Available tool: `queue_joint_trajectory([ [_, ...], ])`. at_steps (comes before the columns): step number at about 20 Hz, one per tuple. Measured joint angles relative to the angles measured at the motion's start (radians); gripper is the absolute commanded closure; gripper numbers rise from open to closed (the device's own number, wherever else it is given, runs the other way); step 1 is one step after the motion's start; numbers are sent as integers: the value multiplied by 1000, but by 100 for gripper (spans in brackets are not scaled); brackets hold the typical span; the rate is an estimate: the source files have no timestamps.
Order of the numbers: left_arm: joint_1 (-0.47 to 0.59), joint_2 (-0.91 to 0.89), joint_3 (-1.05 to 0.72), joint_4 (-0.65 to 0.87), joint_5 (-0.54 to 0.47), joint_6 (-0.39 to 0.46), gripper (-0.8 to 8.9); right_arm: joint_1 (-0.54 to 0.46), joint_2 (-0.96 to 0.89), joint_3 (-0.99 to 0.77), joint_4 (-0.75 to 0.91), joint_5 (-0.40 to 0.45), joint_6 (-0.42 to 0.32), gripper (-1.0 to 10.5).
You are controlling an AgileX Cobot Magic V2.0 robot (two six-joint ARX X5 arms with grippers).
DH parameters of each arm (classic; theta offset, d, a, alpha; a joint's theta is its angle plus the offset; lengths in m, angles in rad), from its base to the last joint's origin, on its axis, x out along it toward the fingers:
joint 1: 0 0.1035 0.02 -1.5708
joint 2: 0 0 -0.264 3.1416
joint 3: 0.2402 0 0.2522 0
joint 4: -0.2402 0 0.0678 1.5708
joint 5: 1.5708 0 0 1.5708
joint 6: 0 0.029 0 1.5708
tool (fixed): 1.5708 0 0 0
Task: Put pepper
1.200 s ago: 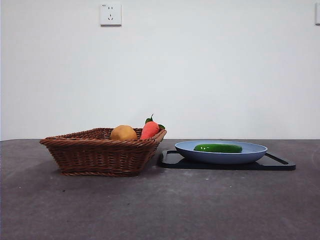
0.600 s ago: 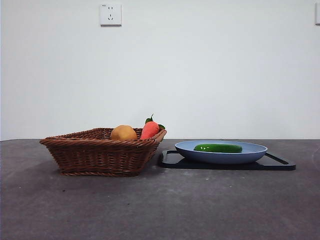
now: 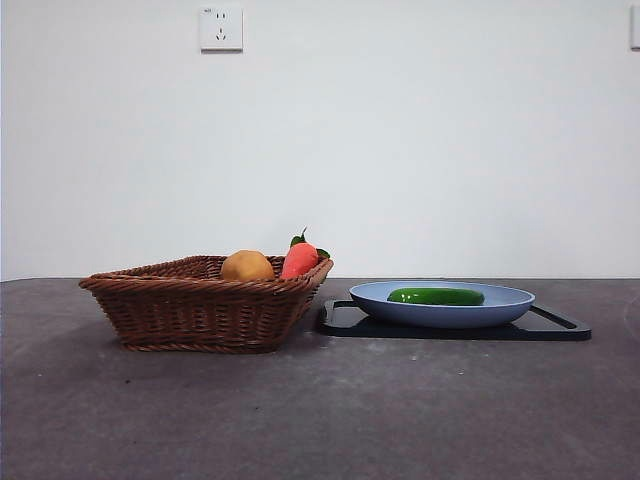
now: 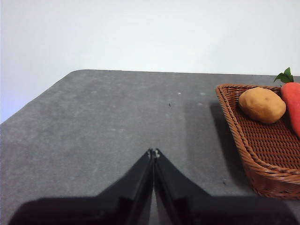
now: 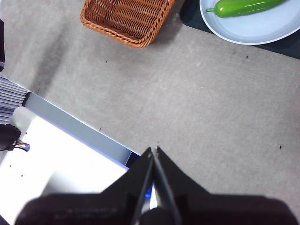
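The glossy dark green pepper [image 3: 436,296] lies on its side in the blue plate [image 3: 505,304], right of the basket; it also shows in the right wrist view [image 5: 241,6] on the plate [image 5: 262,30]. My left gripper [image 4: 153,153] is shut and empty above bare table, beside the basket's side. My right gripper [image 5: 153,150] is shut and empty, high above the table's front edge, well away from the plate. Neither arm shows in the front view.
A brown wicker basket [image 3: 205,300] holds a round yellow-brown produce [image 3: 247,266] and a red-orange pointed vegetable with green leaves [image 3: 300,258]. The plate rests on a black tray [image 3: 555,328]. A white base [image 5: 56,164] lies past the table edge.
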Motion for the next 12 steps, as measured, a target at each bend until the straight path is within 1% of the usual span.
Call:
queue_joint_trajectory([
  [4, 0, 0, 0, 0, 0, 0, 805, 0, 0, 0, 0, 0, -4, 936],
  [6, 0, 0, 0, 0, 0, 0, 805, -20, -8, -2, 39, 5, -35, 936],
  [9, 0, 0, 0, 0, 0, 0, 805, -113, -117, -43, 278, 0, -83, 936],
  [12, 0, 0, 0, 0, 0, 0, 805, -211, -297, -214, 523, -1, -90, 936],
])
